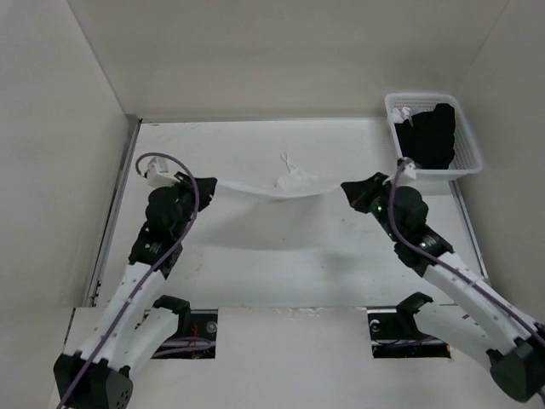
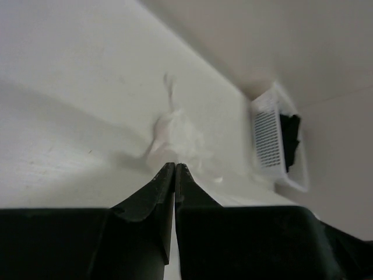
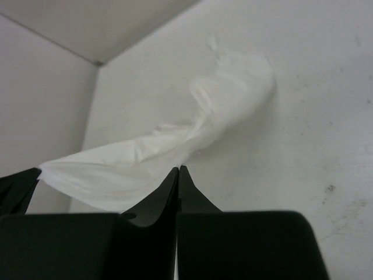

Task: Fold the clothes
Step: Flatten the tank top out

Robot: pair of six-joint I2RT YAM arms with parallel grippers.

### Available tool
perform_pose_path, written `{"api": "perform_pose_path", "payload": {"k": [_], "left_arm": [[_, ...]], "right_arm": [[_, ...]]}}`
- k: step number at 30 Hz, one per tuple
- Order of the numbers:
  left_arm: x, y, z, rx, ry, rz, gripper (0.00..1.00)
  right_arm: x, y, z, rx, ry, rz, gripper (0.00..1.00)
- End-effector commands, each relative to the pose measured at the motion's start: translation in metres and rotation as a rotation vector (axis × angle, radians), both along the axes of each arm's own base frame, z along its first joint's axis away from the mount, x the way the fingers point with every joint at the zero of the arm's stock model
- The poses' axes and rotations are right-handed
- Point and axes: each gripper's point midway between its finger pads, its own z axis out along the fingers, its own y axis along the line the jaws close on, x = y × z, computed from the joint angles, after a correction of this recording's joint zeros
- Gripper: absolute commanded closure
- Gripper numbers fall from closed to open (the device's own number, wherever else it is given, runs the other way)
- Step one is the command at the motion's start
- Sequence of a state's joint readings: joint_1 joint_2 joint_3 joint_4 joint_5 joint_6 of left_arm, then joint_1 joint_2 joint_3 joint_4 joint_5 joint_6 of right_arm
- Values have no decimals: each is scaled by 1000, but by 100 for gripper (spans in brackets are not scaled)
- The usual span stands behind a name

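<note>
- White top [image 1: 285,184]: thin, soft, wrinkled cloth, hanging as a sagging band across the middle of the overhead view, with a thin strap loop above it.
- Left gripper [image 1: 207,182]: black jaws pressed together, pinching the band's left end.
- Right gripper [image 1: 346,187]: jaws pressed together, pinching the right end.
- Upper right: white mesh basket [image 1: 473,155] holding a black garment [image 1: 430,136].

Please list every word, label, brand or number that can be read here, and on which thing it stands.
None. No text shows on the white camisole, the mesh basket or the black garment. A white scrap in the basket is too small to tell.
</note>
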State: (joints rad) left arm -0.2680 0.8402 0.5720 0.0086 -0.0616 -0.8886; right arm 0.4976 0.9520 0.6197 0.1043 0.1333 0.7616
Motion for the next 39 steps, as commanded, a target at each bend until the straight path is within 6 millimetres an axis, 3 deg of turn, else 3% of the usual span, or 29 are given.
{"api": "perform_pose_path", "payload": {"k": [1,7,9,11,13,16,24,27,30,32,36,39], "left_arm": [[-17,11,79,-23,-141,44,100],[-54,19,211,-99,-392,58,100],[-64,20,239,-119,-446,59,100],[-69,22,256,-127,-476,72,100],[-68,21,262,-132,-490,81,100],[-53,22,252,-101,-467,123,100],[40,10,161,-6,-277,179,99],[82,14,141,-5,-226,206,99],[115,19,147,-29,-222,205,99],[126,24,169,-63,-257,202,100],[120,32,215,-70,-351,208,99],[107,34,228,-67,-385,206,99]], "right_arm": [[-25,-26,68,-57,-127,-77,100],[-82,-48,206,-13,-351,-84,100],[-95,-50,241,5,-399,-73,100],[-101,-44,262,-1,-427,-50,100],[-97,-35,269,-24,-435,-37,100],[-77,-18,262,-60,-425,-31,100],[44,19,178,-76,-274,27,100],[91,24,164,-75,-231,27,100],[120,29,175,-53,-231,34,100],[128,29,197,-39,-262,30,100],[120,23,245,-19,-334,23,100],[106,19,254,-12,-355,27,100]]}}
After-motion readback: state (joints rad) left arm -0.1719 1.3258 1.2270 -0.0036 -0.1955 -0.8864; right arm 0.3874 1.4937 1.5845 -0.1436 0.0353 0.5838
